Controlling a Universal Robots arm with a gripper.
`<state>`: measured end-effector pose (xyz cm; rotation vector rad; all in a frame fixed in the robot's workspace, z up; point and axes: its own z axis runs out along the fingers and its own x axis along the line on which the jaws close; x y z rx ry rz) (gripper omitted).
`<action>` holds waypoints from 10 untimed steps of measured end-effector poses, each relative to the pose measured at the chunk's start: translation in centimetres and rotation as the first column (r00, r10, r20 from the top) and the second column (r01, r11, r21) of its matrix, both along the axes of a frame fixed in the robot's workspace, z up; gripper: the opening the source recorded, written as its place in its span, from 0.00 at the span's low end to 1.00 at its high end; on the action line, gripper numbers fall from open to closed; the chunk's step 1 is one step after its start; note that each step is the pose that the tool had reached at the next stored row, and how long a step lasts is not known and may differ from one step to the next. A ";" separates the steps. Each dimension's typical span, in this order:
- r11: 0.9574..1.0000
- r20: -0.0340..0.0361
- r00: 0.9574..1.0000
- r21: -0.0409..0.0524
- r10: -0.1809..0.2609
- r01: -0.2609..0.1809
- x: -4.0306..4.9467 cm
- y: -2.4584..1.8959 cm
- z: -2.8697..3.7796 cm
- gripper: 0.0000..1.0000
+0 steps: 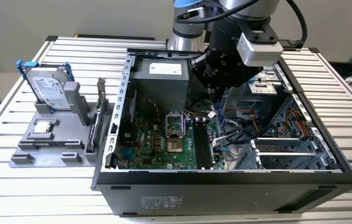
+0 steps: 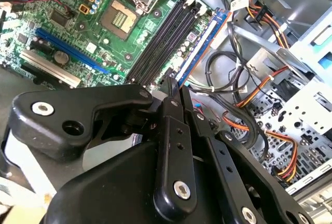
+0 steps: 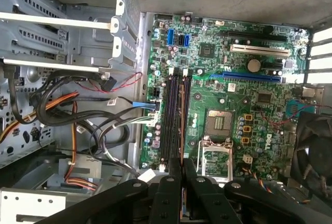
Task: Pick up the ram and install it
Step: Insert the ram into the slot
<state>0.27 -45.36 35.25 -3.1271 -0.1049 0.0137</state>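
A counter (image 1: 14,186) of pale ribbed metal slats carries everything. Toward the exterior view's left, a grey moulded holder (image 1: 51,140) props a silver hard drive (image 1: 48,91) upright in a blue frame. Beside it lies an open black computer case (image 1: 226,186), its green motherboard (image 1: 157,144) studded with small parts and long black slots (image 1: 202,144). Above the slots hangs the gripper (image 1: 216,95), its black fingers (image 2: 168,130) pinching the ram (image 1: 220,122): a thin, narrow, dark blue stick, seen edge-on, reaching from the fingertips down toward the board just beside the slots. Orange and black cables (image 1: 269,121) coil further right
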 end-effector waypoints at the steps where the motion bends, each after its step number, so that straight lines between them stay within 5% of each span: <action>1: 1.000 0.000 1.000 0.000 0.000 0.000 0.00 0.00 0.00 0.00; 10: 1.000 0.000 1.000 0.000 0.000 0.000 0.00 0.00 -0.77 0.00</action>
